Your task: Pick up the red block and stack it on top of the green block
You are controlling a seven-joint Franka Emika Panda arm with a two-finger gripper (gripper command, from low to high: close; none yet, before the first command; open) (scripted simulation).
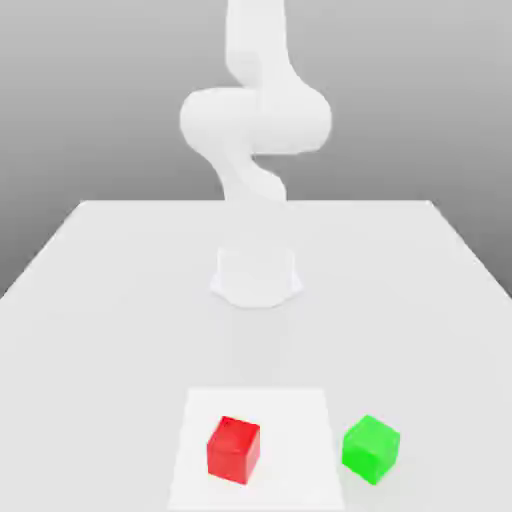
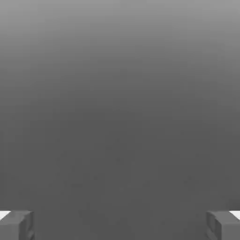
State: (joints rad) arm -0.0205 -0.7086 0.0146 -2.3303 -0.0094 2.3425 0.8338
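Grey jaws (image 2: pixel 120 226) stand wide open in the hand view, one tip at each lower corner, with nothing between them but a plain grey gradient. Both tips are cut off by the picture's edge, and a small white patch sits beside each one.

In the exterior view, a white robot arm (image 1: pixel 256 120) rises from a base on a pale tabletop (image 1: pixel 120 340). Its upper part runs out of the picture at the top, and its smooth surfaces are so evenly white that joints and edges are hard to make out. The base nearly melts into the tabletop behind and around it.

Nearer the camera, a flat white panel (image 1: pixel 290 440) lies on the tabletop, its near edge close to the bottom of the picture. On it, towards the exterior view's left, rests the red block (image 1: pixel 233 450), a plain matte cube turned at a slight angle. Just beside the panel, on the exterior view's right, the green block (image 1: pixel 370 449) sits on the tabletop, turned with a corner towards the camera. The two blocks are apart, neither stacked. No brand, label or writing can be read on either block, the arm or the panel.
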